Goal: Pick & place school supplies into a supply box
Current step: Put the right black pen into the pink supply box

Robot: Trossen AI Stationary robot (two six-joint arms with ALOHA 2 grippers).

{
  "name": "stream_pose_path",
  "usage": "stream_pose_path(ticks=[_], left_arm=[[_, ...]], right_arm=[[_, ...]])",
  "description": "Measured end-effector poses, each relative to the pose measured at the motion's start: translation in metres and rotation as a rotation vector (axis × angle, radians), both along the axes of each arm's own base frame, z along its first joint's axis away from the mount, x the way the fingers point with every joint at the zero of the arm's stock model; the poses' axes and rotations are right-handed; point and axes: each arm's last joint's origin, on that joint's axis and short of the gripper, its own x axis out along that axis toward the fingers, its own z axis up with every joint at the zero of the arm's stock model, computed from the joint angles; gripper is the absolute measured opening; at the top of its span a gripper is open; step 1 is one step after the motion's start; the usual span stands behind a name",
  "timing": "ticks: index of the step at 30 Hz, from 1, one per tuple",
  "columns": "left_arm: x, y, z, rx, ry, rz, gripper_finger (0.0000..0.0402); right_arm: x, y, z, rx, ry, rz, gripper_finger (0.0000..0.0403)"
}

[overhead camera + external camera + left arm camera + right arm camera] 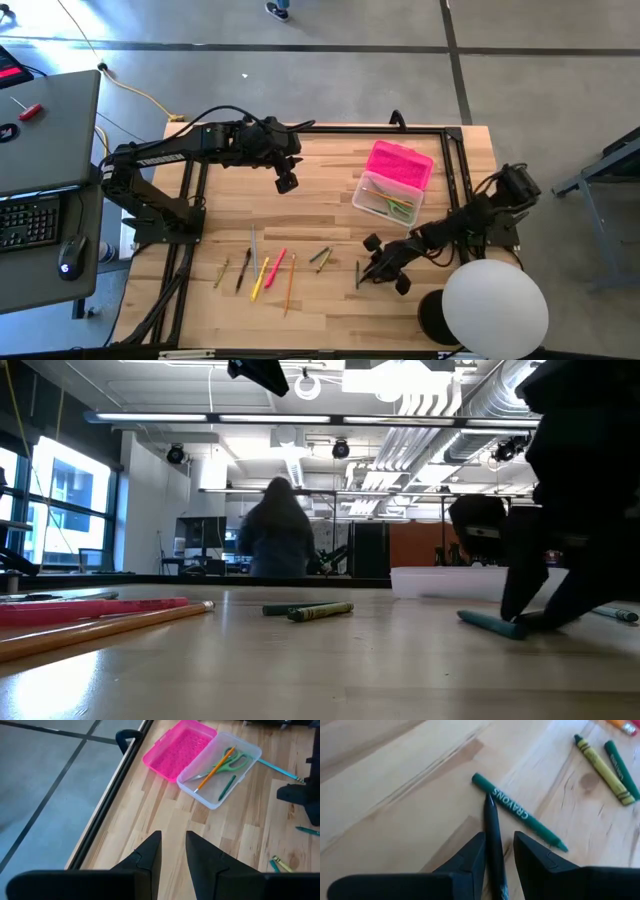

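Right gripper [497, 851] is down at the table near the front right, and between its two fingers sits a thin dark pencil [493, 827], running lengthwise straight out ahead of the jaws. Looks like the fingers are partly open around it, not pinching it yet. The pencil's tip touches or just overlaps a green crayon [519, 813] lying crosswise in front of it, so lifting could nudge that crayon.

Supply box [386, 199] sits well apart from that gripper, farther back on the table, with its pink lid [400, 163] flipped open beside it on the far side. Green-handled scissors [231, 761], an orange pencil and a green one are already inside. The right arm is clearly the nearer one to both the box and this pencil.

Left gripper [173, 851] hangs above the table's back left area, holding nothing, fingers slightly parted, just waiting.

More pens and pencils [262, 272] lie loose in a row along the front of the table, left of the right gripper.
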Motion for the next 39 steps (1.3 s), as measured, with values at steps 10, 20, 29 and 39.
stream_pose_path(ticks=[10,20,29,39], left_arm=[[0.000,0.000,0.000,-0.004,-0.002,0.001,0.0120],[0.000,0.000,0.000,-0.021,-0.012,0.018,0.0120],[0.000,0.000,0.000,-0.036,-0.021,0.033,0.0120],[0.000,0.000,0.000,-0.076,-0.046,0.076,0.0120]], right_arm=[[0.006,0.000,-0.014,0.006,-0.030,0.019,0.0042],[0.011,0.002,-0.003,0.081,-0.125,-0.018,0.0010],[0.005,-0.011,0.058,-0.114,-0.354,-0.281,0.0010],[-0.029,-0.076,0.098,-0.320,-0.310,-0.876,0.0011]])
